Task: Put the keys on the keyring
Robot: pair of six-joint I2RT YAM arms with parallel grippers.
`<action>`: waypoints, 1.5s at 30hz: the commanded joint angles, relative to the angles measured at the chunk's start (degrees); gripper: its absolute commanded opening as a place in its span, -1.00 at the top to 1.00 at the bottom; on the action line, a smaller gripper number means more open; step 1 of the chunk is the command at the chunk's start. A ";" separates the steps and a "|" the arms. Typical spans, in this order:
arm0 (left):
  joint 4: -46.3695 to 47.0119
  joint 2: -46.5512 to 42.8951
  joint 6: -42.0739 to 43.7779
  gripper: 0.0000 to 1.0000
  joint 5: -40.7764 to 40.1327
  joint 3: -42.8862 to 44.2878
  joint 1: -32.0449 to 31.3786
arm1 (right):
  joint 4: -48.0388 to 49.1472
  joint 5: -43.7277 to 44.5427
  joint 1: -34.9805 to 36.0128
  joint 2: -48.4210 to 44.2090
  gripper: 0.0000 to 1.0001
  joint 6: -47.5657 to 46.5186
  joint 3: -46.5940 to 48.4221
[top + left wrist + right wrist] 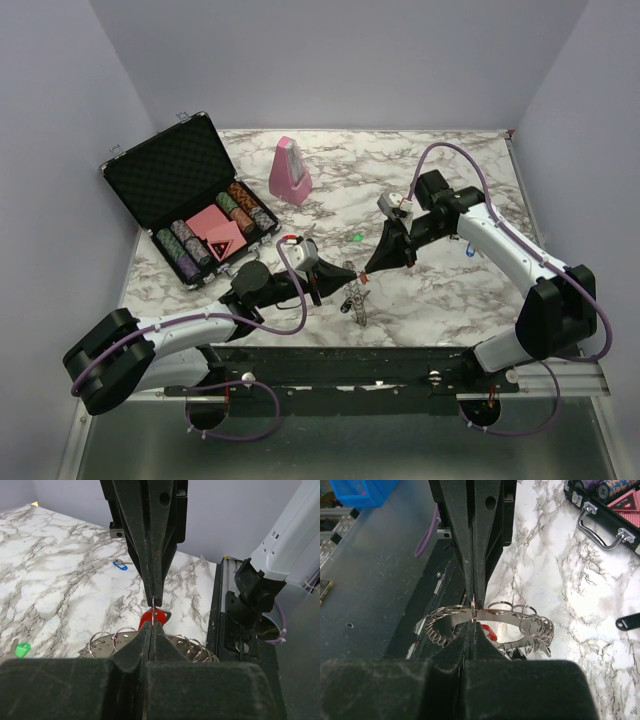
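The marble table [440,300] fills the floor of the booth. The two arms reach in from its near edge. The left arm [180,335] lies low across the front. The right arm [500,240] bends in from the far right.

Back on the left an open poker-chip case [165,170] lies flat, with rows of chips and a red card box in its tray. Behind the middle stands a pink metronome [290,172], upright and well apart from everything else.

The arms meet near the front centre. The left hand [151,625] and the right hand [471,625] point straight at each other, tip to tip. Each has its fingers pressed tight together with no gap. Both look clamped on the same spot of the keyring [505,612]. Its bumpy silver rim, lined with small wire loops, runs out to either side of the pinch and hangs below it in the overhead view.

The red key [160,616] sits right at that pinch, half hidden by the fingertips. I cannot tell which hand, if either, grips it.

The blue key [120,565] lies on the table off toward the right arm. The green key [21,649] lies on the marble just behind the hands. The black key [630,622] rests near the case's handle, only partly in view.
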 commanded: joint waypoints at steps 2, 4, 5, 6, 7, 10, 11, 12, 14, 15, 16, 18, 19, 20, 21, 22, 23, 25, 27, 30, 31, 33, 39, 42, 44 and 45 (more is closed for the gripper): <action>0.37 -1.18 -0.98 1.00 -2.53 2.03 -0.32 | 1.89 -3.81 1.30 -0.13 0.99 1.65 -0.81; 0.72 -1.18 -1.07 1.00 -2.26 2.11 -0.32 | 2.24 -3.90 1.30 -0.13 0.99 2.09 -0.90; 1.16 -1.18 -1.16 1.00 -2.18 2.03 -0.32 | 2.50 -3.90 1.30 -0.13 0.99 2.44 -0.98; 1.60 -1.01 -1.25 1.00 -2.00 1.94 -0.32 | 2.94 -3.81 1.30 -0.13 0.99 2.88 -1.07; 2.12 -1.01 -1.33 1.00 -1.74 1.85 -0.32 | 3.20 -3.72 1.30 -0.13 0.99 3.32 -1.16; 3.36 -0.92 -1.60 1.00 -1.39 1.50 -0.32 | 4.52 -3.46 1.30 -0.13 0.99 4.55 -1.51; 3.62 -0.92 -1.69 1.00 -1.30 1.50 -0.32 | 4.78 -3.46 1.21 -0.13 0.99 4.81 -1.60; 3.71 -1.00 -1.77 1.00 -1.12 1.50 -0.32 | 4.96 -3.28 1.30 -0.13 0.99 4.99 -1.51; 3.45 -1.18 -1.60 1.00 -0.95 1.50 -0.32 | 5.05 -3.02 1.21 -0.13 0.99 5.17 -1.60; 3.01 -1.36 -1.42 1.00 -0.94 1.33 -0.32 | 4.96 -2.93 1.21 -0.22 0.99 5.08 -1.43; 2.66 -1.53 -1.16 1.00 -0.94 1.24 -0.32 | 4.44 -2.84 1.21 -0.22 0.99 4.64 -1.08; 1.60 -2.14 -0.81 1.00 -1.38 0.89 -0.32 | 2.95 -2.67 1.30 -0.30 0.99 3.33 -0.55; 1.34 -2.32 -0.72 1.00 -1.47 0.62 -0.24 | 1.98 -2.49 1.30 -0.48 0.99 2.28 -0.28; 0.64 -2.59 -0.55 1.00 -1.56 0.36 -0.32 | 1.19 -2.23 1.12 -0.39 0.99 1.31 -0.02; -0.06 -2.94 -0.11 1.00 -1.39 0.27 -0.24 | 0.57 -2.14 1.12 -0.39 0.99 0.52 0.33; -0.85 -3.20 0.24 1.00 -1.21 0.01 -0.15 | 0.05 -2.14 1.21 -0.39 0.99 0.07 0.51; -1.38 -3.64 1.03 1.00 -0.95 -0.17 -0.15 | -0.05 -2.14 1.12 -0.39 0.99 -0.19 0.51; -3.22 -4.34 2.61 1.00 -0.51 0.00 -0.15 | -0.22 -1.79 1.21 -0.48 0.99 -0.46 0.51; -5.16 -4.96 4.63 1.00 0.46 0.27 -0.15 | -0.75 -1.61 1.21 -0.48 0.99 -0.98 0.68; -8.85 -5.14 7.45 1.00 0.99 1.14 -0.06 | -2.85 -1.87 1.12 -0.48 0.99 -3.70 0.95; -9.38 -5.22 7.72 1.00 1.16 1.15 -0.06 | -2.77 -1.88 1.21 -0.57 0.99 -3.80 0.95; -9.65 -5.49 7.81 1.00 1.43 1.15 0.29 | -2.42 -1.53 1.21 -0.57 0.99 -3.45 0.86; -6.94 -5.66 7.02 1.00 3.18 0.27 0.38 | 2.93 -0.38 1.12 -0.39 0.99 2.78 -0.19; -5.70 -5.05 6.40 1.00 4.06 0.27 0.38 | 5.05 -0.03 1.12 -0.31 0.99 4.55 -1.07; -5.08 -4.61 5.96 1.00 4.50 0.44 0.38 | 5.40 -0.12 1.12 -0.39 0.99 4.81 -1.25; -4.73 -4.35 5.79 1.00 4.68 0.45 0.38 | 5.49 -0.03 1.12 -0.31 0.99 4.90 -1.25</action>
